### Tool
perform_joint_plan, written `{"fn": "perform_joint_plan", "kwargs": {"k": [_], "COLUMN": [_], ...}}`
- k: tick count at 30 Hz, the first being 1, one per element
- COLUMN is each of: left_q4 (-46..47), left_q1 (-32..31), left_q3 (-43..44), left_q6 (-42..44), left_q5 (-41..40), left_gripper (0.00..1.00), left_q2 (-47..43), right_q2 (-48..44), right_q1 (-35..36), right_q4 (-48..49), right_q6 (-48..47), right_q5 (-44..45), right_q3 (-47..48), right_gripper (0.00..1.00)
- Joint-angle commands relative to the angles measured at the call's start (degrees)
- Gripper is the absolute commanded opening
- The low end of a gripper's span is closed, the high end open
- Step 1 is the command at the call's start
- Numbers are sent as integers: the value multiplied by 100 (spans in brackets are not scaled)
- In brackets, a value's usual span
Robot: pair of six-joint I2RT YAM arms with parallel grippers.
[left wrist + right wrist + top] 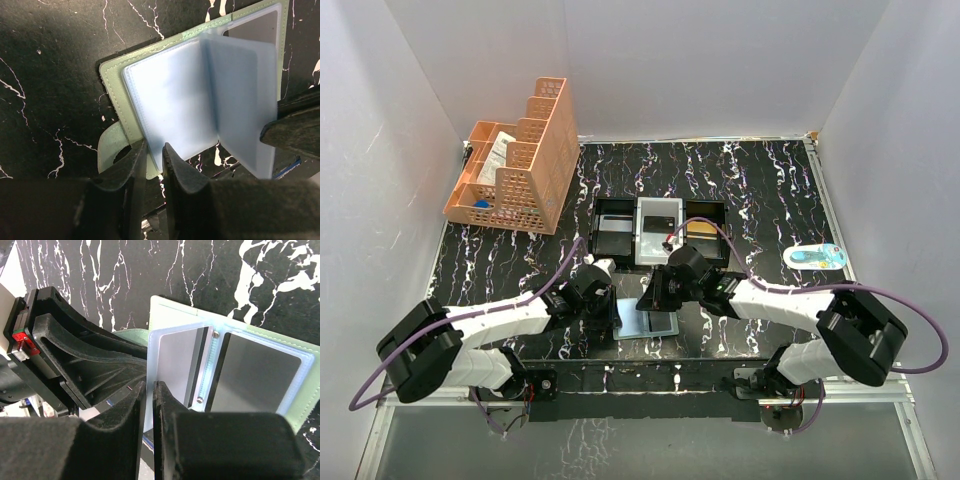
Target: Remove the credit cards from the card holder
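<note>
The card holder (658, 323) lies open on the table between both grippers, grey-green outside, with pale blue plastic sleeves inside. My left gripper (154, 155) is shut on the near edge of its left panel (170, 95), pinching the cover and sleeve. My right gripper (149, 390) is shut on the edge of a sleeve page (172, 360) that stands up from the spine. Grey cards (260, 375) sit in the sleeves; one also shows in the left wrist view (255, 30). The holder's green tab (107, 147) sticks out beside the left fingers.
A black-and-white three-compartment tray (606, 210) stands just behind the grippers. An orange lattice organiser (525, 160) is at the back left. A small blue-and-white object (815, 256) lies at the right. White walls close in the table.
</note>
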Motion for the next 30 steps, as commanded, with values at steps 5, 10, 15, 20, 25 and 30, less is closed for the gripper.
{"fn": "perform_joint_plan", "kwargs": {"k": [5, 10, 15, 20, 25, 30], "left_q4": [-163, -165, -256, -450, -692, -836], "left_q1": [-44, -48, -56, -54, -55, -53], "left_q3": [-57, -53, -60, -27, 37, 130], "left_q6": [-25, -36, -51, -110, -159, -185], "left_q5": [-44, -62, -110, -268, -485, -589], "left_gripper": [18, 18, 18, 18, 23, 27], "left_q2": [-272, -311, -378, -615, -1041, -1342], "right_q2": [321, 476, 501, 422, 136, -139], "right_q1": [1, 1, 1, 1, -1, 1], "right_q4": [853, 990, 1010, 1003, 1108, 1147], "right_q6": [203, 262, 258, 249, 293, 294], "right_q5": [-458, -526, -577, -657, -528, -395], "right_q3": [-104, -142, -113, -104, -245, -352], "right_gripper": [12, 12, 14, 16, 25, 34]}}
